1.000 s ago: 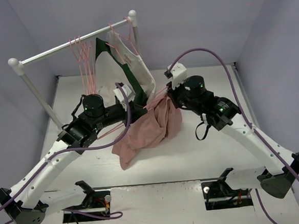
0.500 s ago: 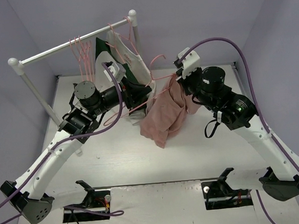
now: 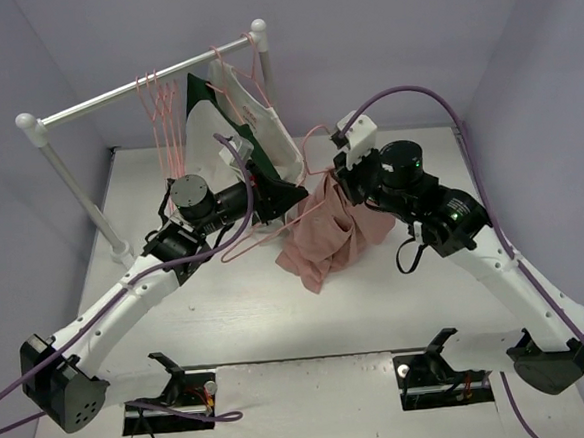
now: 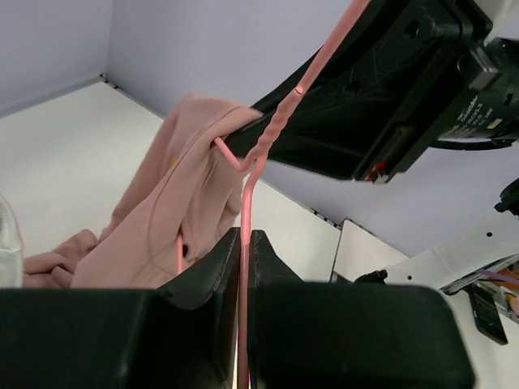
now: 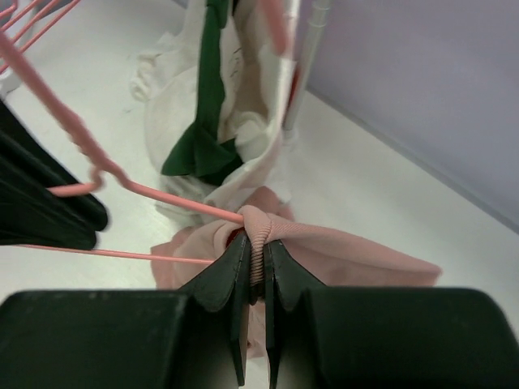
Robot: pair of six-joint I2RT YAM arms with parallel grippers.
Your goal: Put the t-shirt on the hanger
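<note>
The pink t-shirt hangs bunched between my two grippers, its lower end near the table. My right gripper is shut on the shirt's ribbed collar; in the right wrist view the jaws pinch the collar fold of the t-shirt. One arm of the thin pink hanger runs into that collar. My left gripper is shut on the hanger, whose hook rises at the shirt's top. In the left wrist view the jaws clamp the hanger wire, with the t-shirt draped over its arm.
A white-and-metal rack pole crosses the back left on white posts. Several pink hangers and a white-and-green garment hang from it, close behind the grippers. Grey walls enclose the table.
The shirt was lifted off the table a second ago. Since half a second ago both grippers have come down and closer together, and the shirt hangs slightly lower and more bunched.
</note>
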